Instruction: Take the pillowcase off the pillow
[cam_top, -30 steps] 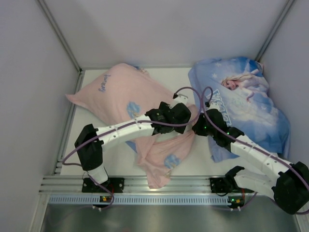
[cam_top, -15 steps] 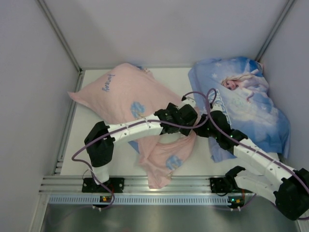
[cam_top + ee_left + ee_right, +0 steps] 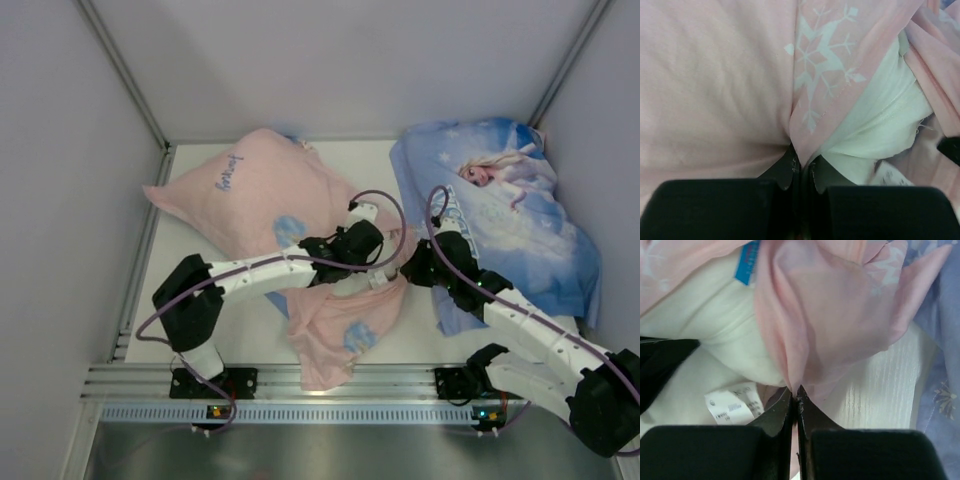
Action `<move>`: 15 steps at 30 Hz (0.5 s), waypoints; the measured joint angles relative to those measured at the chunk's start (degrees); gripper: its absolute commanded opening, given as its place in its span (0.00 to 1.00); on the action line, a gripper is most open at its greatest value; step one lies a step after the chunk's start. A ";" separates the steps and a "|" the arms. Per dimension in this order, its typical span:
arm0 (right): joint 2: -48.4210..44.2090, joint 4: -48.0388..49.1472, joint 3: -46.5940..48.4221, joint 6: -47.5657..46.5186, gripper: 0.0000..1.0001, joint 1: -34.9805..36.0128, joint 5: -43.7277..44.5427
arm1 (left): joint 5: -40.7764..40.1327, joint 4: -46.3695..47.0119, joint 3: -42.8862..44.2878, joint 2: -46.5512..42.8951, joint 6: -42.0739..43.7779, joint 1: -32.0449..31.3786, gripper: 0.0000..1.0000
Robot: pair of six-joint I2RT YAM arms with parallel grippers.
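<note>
**Both Tools Clamped at the Open End of the Pillowcase**

The left tool (image 3: pixel 800 172) was clenched on a fold of the pillowcase (image 3: pixel 255 195), right beside the snowflake-printed hem. The right tool (image 3: pixel 795 397) was likewise clenched on a pinch of the same pink fabric. In the top view the two tools sat close together near the middle of the tabletop (image 3: pixel 350 155), at the case's open end.

The pillow (image 3: pixel 880 125) showed as white cushion bulging out of the opening beside both grips. The rest of it lay inside the case at the rear left, its outer corner near the left wall. A white label (image 3: pixel 732 405) lay against the cushion just beside the right tool.

A slack flap of the case trailed forward to the near rail (image 3: pixel 400 385). A second pillow in blue print (image 3: pixel 515 215) filled the right rear, with the right arm lying over its near edge. Bare tabletop showed at the near left and in the rear gap between the two pillows.
</note>
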 measured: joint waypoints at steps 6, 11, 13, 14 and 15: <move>0.02 1.05 0.02 -1.38 0.15 0.00 -2.97 | 4.13 5.44 -11.21 -13.51 -1.36 1.70 0.00; 2.43 1.16 2.58 -2.67 0.40 0.24 -6.10 | 6.45 6.19 -14.64 -17.79 -1.55 2.12 0.00; 3.67 0.94 4.79 -3.43 0.52 1.14 -6.49 | 6.86 6.23 -15.19 -18.36 -1.57 2.19 0.00; 4.04 0.94 5.79 -3.65 0.54 1.84 -6.51 | 6.93 6.23 -15.34 -18.53 -1.60 2.21 0.00; 4.24 0.98 6.73 -3.93 0.54 2.75 -6.36 | 7.04 6.27 -15.43 -18.62 -1.64 2.21 0.00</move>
